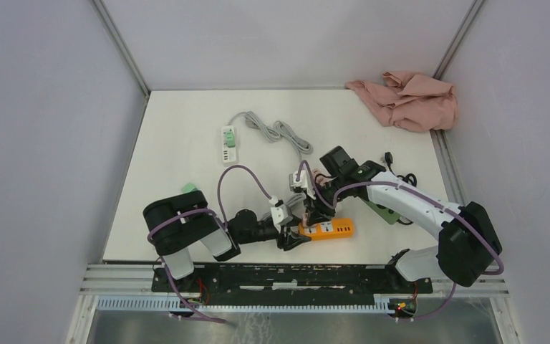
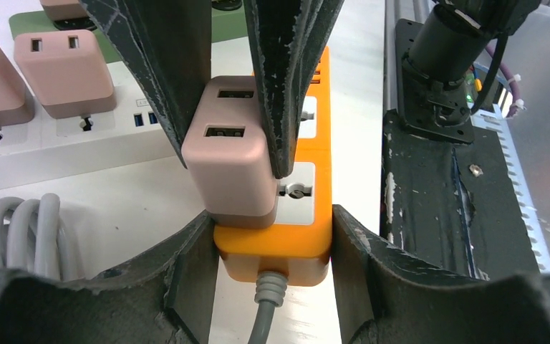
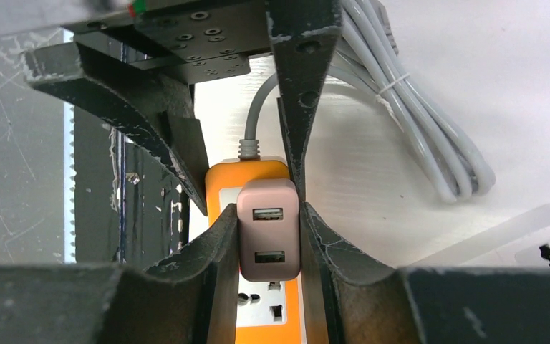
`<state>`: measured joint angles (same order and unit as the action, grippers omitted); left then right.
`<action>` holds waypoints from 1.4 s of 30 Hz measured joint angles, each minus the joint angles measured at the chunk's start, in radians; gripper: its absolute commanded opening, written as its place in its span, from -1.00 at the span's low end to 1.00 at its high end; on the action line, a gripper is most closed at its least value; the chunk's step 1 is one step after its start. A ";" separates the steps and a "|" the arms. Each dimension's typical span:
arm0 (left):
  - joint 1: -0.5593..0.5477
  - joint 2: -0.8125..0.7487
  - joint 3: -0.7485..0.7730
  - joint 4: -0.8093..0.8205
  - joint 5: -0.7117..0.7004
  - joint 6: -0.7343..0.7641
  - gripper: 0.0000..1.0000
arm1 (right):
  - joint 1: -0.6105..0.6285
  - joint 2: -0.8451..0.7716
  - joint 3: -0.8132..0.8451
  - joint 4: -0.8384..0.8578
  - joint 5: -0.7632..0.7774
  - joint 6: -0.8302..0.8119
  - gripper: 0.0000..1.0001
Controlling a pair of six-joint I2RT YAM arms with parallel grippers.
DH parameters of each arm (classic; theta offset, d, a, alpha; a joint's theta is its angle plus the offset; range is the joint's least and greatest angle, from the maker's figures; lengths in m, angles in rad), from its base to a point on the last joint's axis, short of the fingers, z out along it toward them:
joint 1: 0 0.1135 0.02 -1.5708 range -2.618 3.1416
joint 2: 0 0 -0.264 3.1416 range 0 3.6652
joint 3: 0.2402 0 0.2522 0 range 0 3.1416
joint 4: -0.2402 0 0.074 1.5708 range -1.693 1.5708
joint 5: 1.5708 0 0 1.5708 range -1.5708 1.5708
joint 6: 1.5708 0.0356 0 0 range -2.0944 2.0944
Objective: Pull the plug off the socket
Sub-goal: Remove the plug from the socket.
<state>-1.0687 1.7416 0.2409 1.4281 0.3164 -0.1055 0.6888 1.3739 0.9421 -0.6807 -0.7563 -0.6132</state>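
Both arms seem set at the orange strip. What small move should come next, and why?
Probably the right tool lifts straight away from the orange strip, while the left tool only holds. The right tool is shut on the pink plug, which looks fully seated; the left tool clamps the strip's cable end.

The socket strip (image 2: 272, 258) is bright orange, the plug (image 2: 229, 154) dusty pink. The left hand (image 2: 268, 218) and right hand (image 3: 268, 211) are scuffed black. The table (image 1: 179, 143) is white; the cloth (image 1: 408, 99) at two o'clock is salmon pink.
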 measured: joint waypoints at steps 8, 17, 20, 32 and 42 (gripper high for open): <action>0.009 0.004 0.006 0.019 -0.005 -0.007 -0.94 | -0.064 -0.003 -0.002 -0.003 -0.048 -0.027 -0.99; 0.008 -0.014 -0.010 -0.002 0.011 -0.007 -0.94 | 0.001 -0.005 -0.004 -0.023 -0.043 -0.100 -1.00; 0.008 0.001 -0.001 -0.007 0.021 -0.008 -0.94 | 0.011 0.000 -0.004 -0.011 -0.012 -0.047 -1.00; 0.018 0.001 0.002 0.026 0.006 -0.010 -0.94 | -0.066 -0.016 -0.006 -0.018 -0.072 -0.081 -0.99; 0.013 0.010 -0.006 0.002 0.024 -0.013 -0.94 | 0.014 0.005 -0.006 0.003 -0.007 -0.031 -1.00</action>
<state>-1.0557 1.7519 0.2344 1.4296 0.3408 -0.1188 0.7029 1.3788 0.9360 -0.6781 -0.7635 -0.6441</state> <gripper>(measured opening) 0.592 0.355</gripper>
